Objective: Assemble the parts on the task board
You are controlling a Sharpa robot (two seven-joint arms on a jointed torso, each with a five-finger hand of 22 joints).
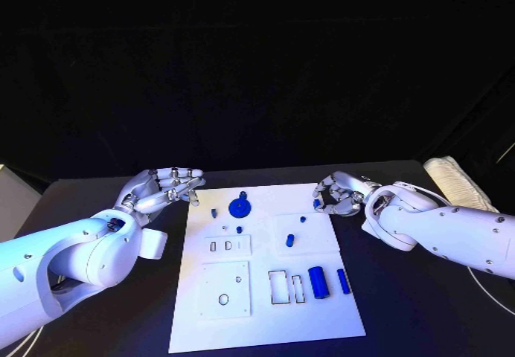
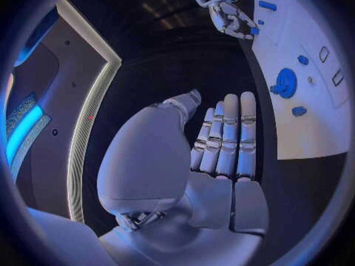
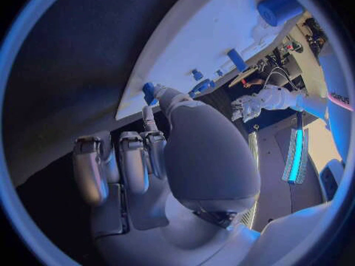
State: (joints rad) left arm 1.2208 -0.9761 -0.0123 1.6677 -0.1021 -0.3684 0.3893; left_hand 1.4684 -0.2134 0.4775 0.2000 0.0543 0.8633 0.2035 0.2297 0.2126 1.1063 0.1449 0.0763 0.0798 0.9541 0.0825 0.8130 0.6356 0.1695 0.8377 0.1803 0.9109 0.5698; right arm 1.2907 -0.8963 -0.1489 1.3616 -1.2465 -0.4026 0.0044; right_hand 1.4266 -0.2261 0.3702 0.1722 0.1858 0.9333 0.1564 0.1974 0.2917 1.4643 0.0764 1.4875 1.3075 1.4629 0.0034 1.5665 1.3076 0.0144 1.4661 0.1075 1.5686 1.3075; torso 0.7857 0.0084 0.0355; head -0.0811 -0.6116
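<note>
The white task board [image 1: 269, 297] lies in the middle of the black table. On it are a round blue disc part [image 1: 240, 206], a blue peg [image 1: 289, 239], a blue cylinder [image 1: 318, 281] and a blue bar [image 1: 344, 281]. My right hand [image 1: 341, 195] is at the board's far right corner. Its thumb and a finger pinch a small blue part [image 3: 150, 91] at the board's edge, and the other fingers are curled in. My left hand [image 1: 167, 187] hovers off the far left corner with straight fingers [image 2: 225, 142], holding nothing.
Empty rectangular slots [image 1: 278, 286] lie beside the cylinder on the near half of the board. A square inset plate with holes [image 1: 225, 288] is at near left. A pale padded roll [image 1: 456, 182] lies at the table's far right.
</note>
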